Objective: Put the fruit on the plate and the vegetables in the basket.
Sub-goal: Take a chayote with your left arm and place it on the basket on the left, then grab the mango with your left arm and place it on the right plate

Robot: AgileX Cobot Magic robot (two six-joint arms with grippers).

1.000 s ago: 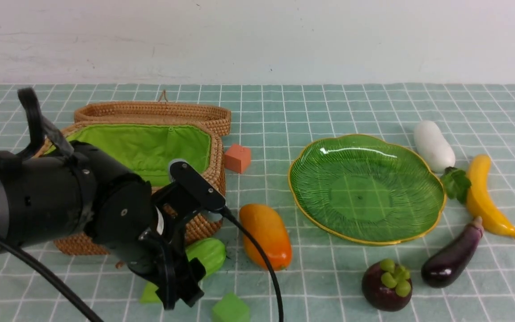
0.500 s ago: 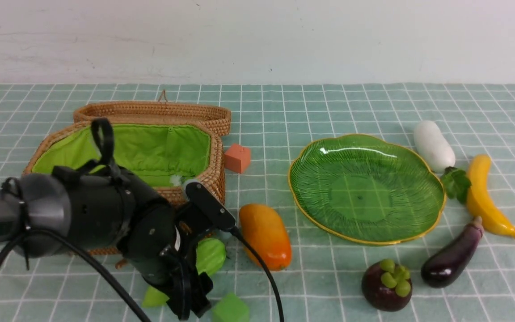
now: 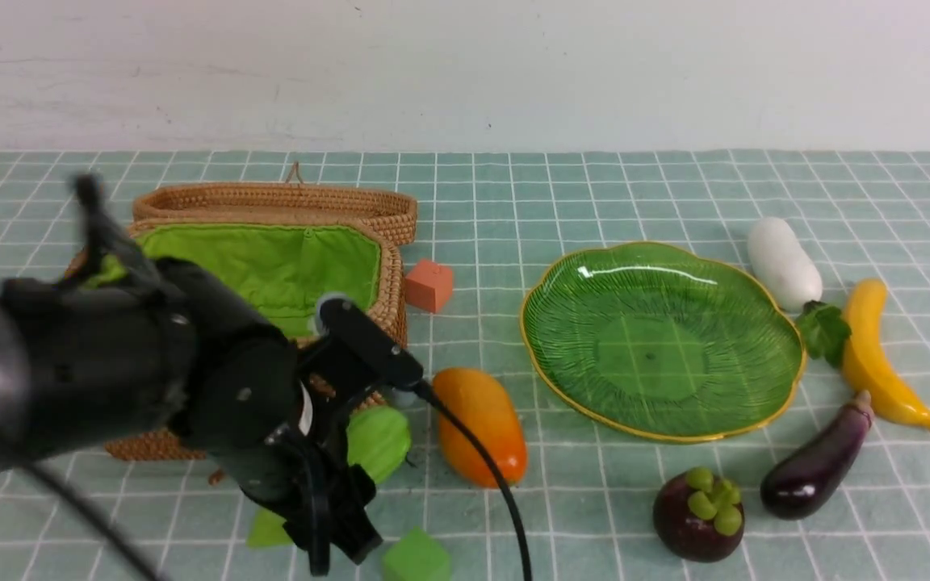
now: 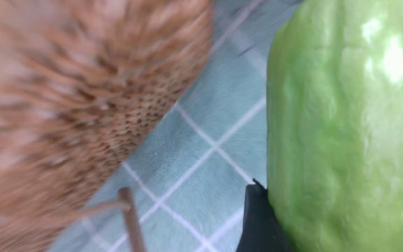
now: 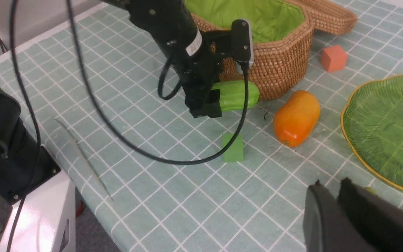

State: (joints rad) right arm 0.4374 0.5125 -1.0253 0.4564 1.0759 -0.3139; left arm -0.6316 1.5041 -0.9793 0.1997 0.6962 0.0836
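My left gripper (image 3: pixel 328 516) is shut on the ridged light-green gourd (image 3: pixel 378 440), in front of the brown wicker basket (image 3: pixel 388 319) with its green lining. In the left wrist view the gourd (image 4: pixel 345 122) fills the right side of the picture beside one black finger (image 4: pixel 257 224). The mango (image 3: pixel 481 424) lies next to the gourd. The green plate (image 3: pixel 663 339) is empty. The mangosteen (image 3: pixel 699 516), eggplant (image 3: pixel 816 468), banana (image 3: pixel 877 359) and white radish (image 3: pixel 784 262) lie around it. No potato is in view. My right gripper (image 5: pixel 329 183) is shut and empty, high above the table.
A green cube (image 3: pixel 416 558) sits close by the left gripper's fingers. An orange-red cube (image 3: pixel 430 285) stands next to the basket. The basket's wicker lid (image 3: pixel 279 198) lies open behind it. The left arm's cable loops over the cloth (image 5: pixel 173 159). The table's edge (image 5: pixel 93 182) is nearby.
The left arm closed its gripper on the gourd. The gourd now sits higher and more tilted in the gripper. Everything else has stayed put.
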